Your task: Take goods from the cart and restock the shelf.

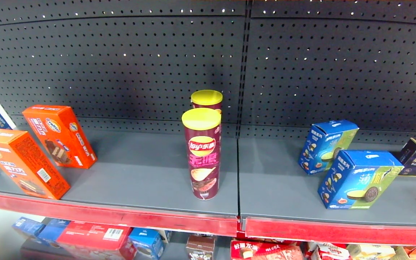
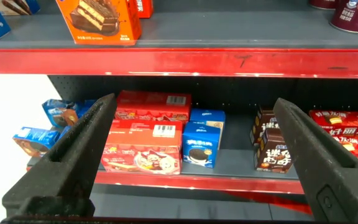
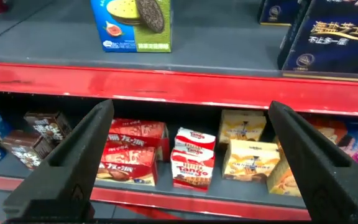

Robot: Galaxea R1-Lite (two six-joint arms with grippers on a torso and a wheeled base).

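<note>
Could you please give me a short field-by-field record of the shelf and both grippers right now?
shelf: grey deck, red front edge
centre: two chip cans, upright, one behind the other
left side: two orange boxes
right side: two blue-green cookie boxes
left gripper: open, empty
right gripper: open, empty

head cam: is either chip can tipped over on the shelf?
No, the front chip can and the rear chip can both stand upright, yellow lids on top, on the grey shelf.
</note>
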